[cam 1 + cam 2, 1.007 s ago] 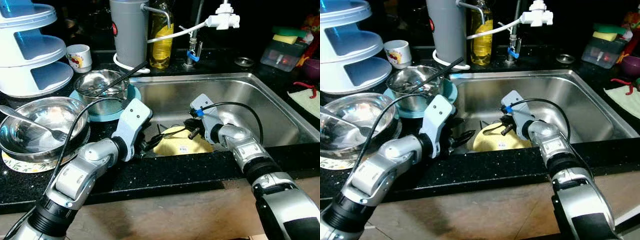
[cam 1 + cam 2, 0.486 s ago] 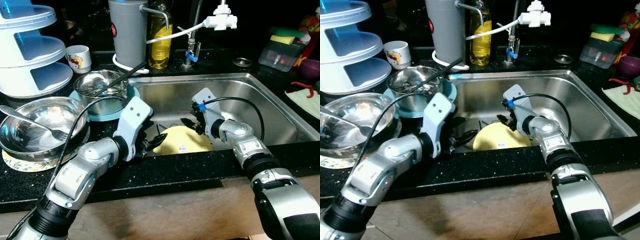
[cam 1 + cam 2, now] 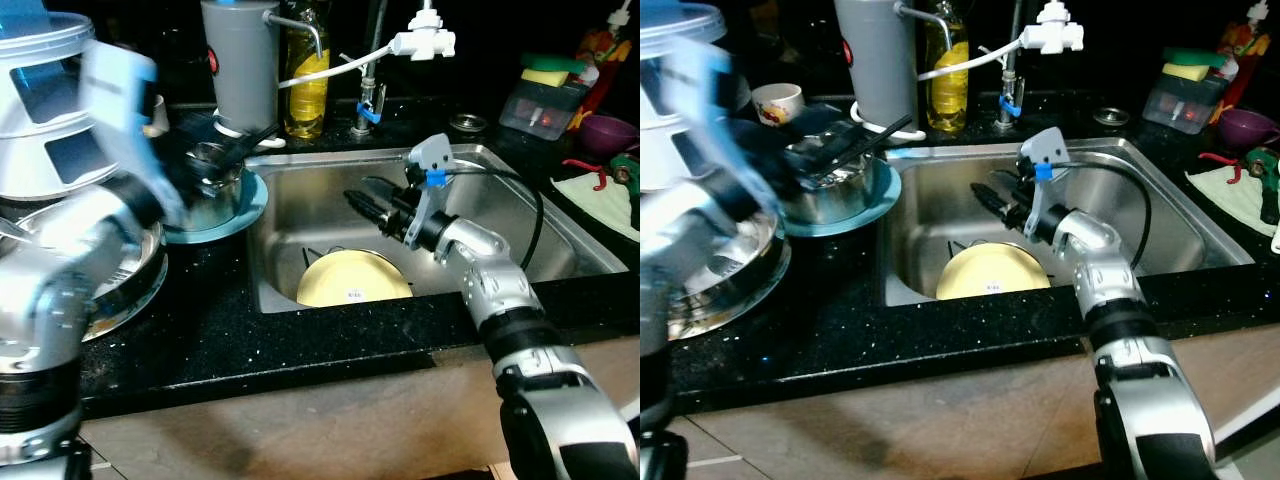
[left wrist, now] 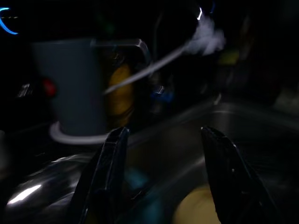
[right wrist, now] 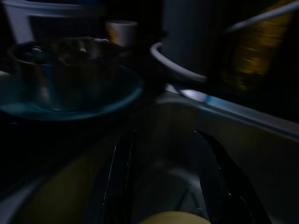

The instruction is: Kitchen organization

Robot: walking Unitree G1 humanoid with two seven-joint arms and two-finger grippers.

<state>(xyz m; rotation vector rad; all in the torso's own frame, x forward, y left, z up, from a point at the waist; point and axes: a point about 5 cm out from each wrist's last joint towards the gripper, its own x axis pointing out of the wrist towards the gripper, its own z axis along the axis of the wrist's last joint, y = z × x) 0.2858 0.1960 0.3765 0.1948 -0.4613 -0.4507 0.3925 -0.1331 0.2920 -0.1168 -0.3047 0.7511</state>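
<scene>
Progress: early — round yellow plate [image 3: 352, 279] lies in the stainless steel sink [image 3: 560, 240], not lifted | right tool [image 3: 362, 204] hovers above it, fingers spread, empty | left tool [image 4: 161, 182] blurred over the black bench [image 3: 250, 340], fingers spread — steel bowls unsorted.

Head stereo pair looks forward and down onto the sink [image 3: 560, 215] and black counter [image 3: 200, 335], both eyes sharing that scene, while each dim wrist camera sights closely along its own fingers toward the sink's back edge.
</scene>
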